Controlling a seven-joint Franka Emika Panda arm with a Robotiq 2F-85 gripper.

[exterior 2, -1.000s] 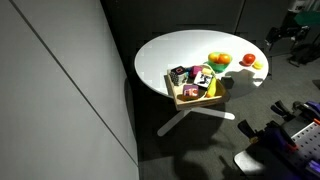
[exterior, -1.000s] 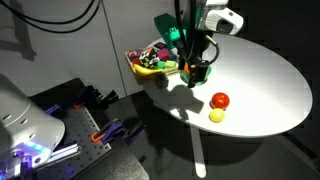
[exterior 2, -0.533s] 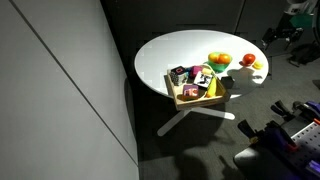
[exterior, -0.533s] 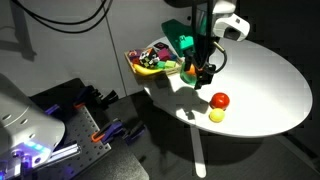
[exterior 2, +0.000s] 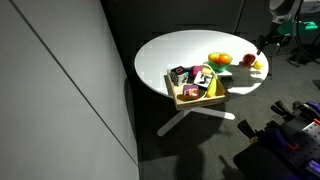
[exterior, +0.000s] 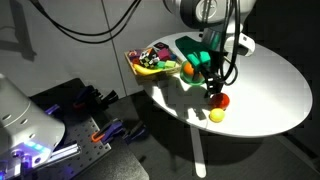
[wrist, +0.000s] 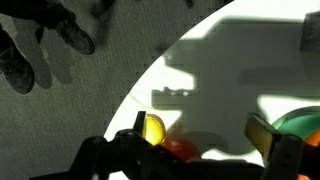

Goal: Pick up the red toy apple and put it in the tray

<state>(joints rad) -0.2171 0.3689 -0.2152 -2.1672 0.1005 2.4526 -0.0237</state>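
The red toy apple (exterior: pixel 221 100) lies on the white round table (exterior: pixel 265 80), next to a small yellow ball (exterior: pixel 216 115). My gripper (exterior: pixel 212 88) is open and empty, well above the table and higher than the apple. In the wrist view the apple (wrist: pixel 180 149) shows at the bottom between the open fingers (wrist: pixel 200 135), with the yellow ball (wrist: pixel 154 129) by one finger. The tan tray (exterior: pixel 150 66) with colourful toy foods sits at the table's edge beyond the gripper. Both also show in an exterior view: apple (exterior 2: pixel 248 60), tray (exterior 2: pixel 198 97).
A green bowl (exterior: pixel 189 79) with an orange fruit (exterior: pixel 188 68) stands between the tray and the gripper, and its edge shows in the wrist view (wrist: pixel 305 124). Dark equipment (exterior: pixel 85 115) stands on the floor beside the table. The table's edge runs close to the apple.
My gripper has moved away from the green bowl towards the red apple and come down lower. The apple, ball and tray have not moved.
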